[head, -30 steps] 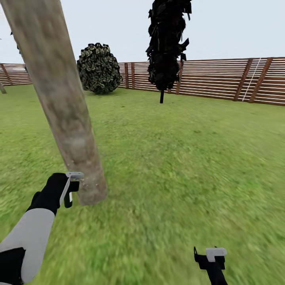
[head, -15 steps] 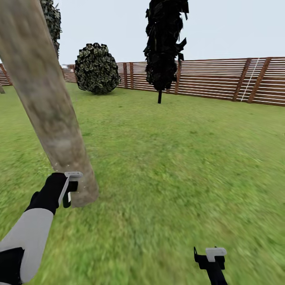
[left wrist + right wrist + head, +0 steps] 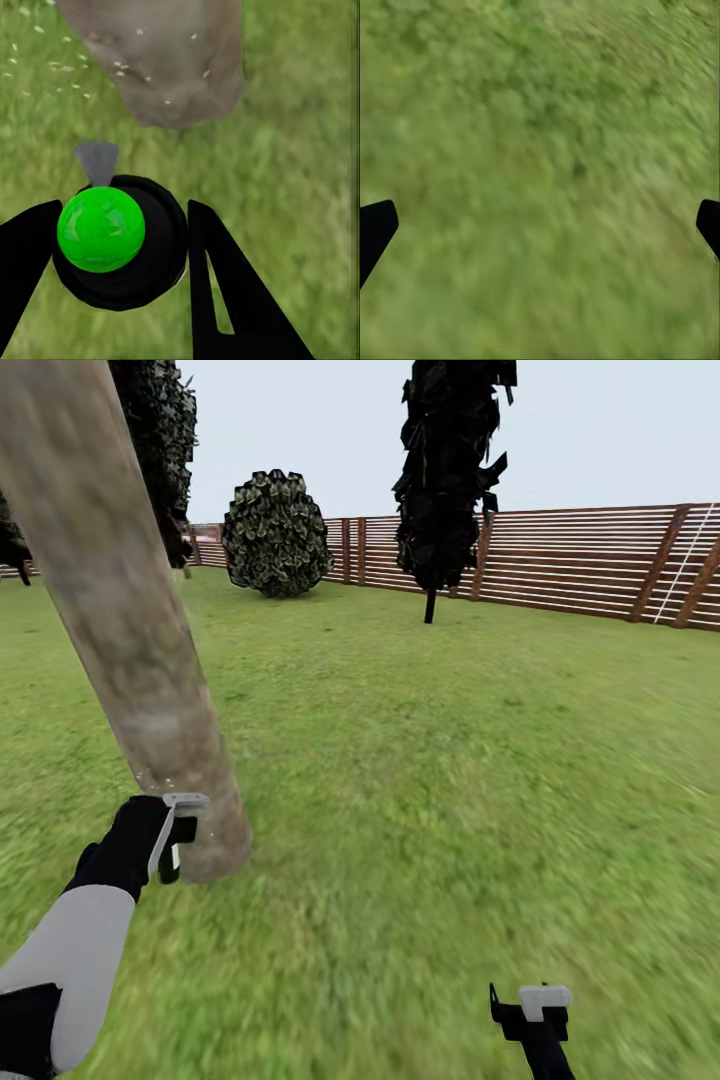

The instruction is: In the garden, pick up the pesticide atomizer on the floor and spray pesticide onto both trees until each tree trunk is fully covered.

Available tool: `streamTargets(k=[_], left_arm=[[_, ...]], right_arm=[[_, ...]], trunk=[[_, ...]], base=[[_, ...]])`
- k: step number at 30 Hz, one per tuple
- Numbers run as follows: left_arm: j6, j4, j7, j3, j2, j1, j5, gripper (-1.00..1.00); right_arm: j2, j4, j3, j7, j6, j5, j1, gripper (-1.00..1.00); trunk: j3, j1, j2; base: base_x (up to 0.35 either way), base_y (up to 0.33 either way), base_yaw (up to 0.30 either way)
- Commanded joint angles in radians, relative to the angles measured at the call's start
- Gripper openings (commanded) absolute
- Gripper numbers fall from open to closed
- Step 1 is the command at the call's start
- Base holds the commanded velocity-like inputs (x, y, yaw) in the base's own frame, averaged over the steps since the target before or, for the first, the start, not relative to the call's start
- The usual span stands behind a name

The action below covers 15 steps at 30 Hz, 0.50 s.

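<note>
Head view. Tree trunk: mottled grey-brown column leaning from the upper left corner down to the lawn at lower left. Left gripper: lower left of the frame, just beside the trunk's base, a dark object between its fingers. Right gripper: bottom edge, right of centre, over bare grass; spread not readable here. Background: slatted wooden fence across the upper right, black conifer top centre, round bush to its left.

Left wrist view. Pesticide atomizer: black round body, seen end-on, with a bright green ball on top, lower left of centre, clamped between the two black fingers. Grey nozzle points at the trunk base, top centre; pale specks lie scattered on the bark and the grass beside it.

Right wrist view. Fingertips at the far left and right edges, set wide apart, nothing between them; blurred grass.
</note>
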Motion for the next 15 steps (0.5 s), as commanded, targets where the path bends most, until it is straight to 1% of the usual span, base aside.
streamTargets(k=[1,3,5,7,9,11,13,15], left_arm=[[0.005,-0.002,-0.002,0.004,0.009,-0.002,-0.008,-1.00],[0.005,-0.003,-0.002,0.008,0.027,0.004,-0.009,-1.00],[0.005,-0.002,-0.002,0.008,0.037,0.006,-0.009,-1.00],[0.004,-0.001,-0.002,0.003,0.037,0.007,-0.008,-1.00],[0.003,-0.001,-0.002,0.000,0.030,0.007,-0.007,-1.00],[0.003,-0.001,-0.002,0.003,0.022,0.006,-0.005,-1.00],[0.003,-0.001,-0.002,0.002,0.022,0.006,-0.006,-1.00],[0.003,0.000,-0.002,0.007,0.035,0.007,-0.008,-1.00]], right_arm=[[0.000,0.000,0.009,-0.005,-0.001,-0.004,0.000,1.00],[0.000,0.000,0.009,-0.005,-0.001,-0.004,0.000,1.00],[0.000,0.000,0.009,-0.005,-0.001,-0.004,0.000,1.00],[0.000,0.000,0.009,-0.005,-0.001,-0.004,0.000,1.00],[0.000,0.000,0.009,-0.005,-0.001,-0.004,0.000,1.00],[0.000,0.000,0.009,-0.005,-0.001,-0.004,0.000,1.00],[0.000,0.000,0.009,-0.005,-0.001,-0.004,0.000,1.00],[0.000,0.000,0.009,-0.005,-0.001,-0.004,0.000,1.00]], trunk=[[-0.001,0.000,0.000],[-0.001,0.000,0.000],[-0.001,0.000,0.000],[-0.001,0.000,0.000],[-0.001,0.000,0.000],[-0.001,0.000,0.000],[-0.001,0.000,0.000],[-0.001,0.000,0.000]], base=[[0.037,-0.267,0.001],[-0.102,-0.264,0.000],[-0.151,-0.254,0.000],[-0.087,-0.260,0.000],[-0.019,-0.271,0.042],[0.049,-0.274,0.226],[0.132,-0.271,0.272],[0.085,-0.147,0.276]])
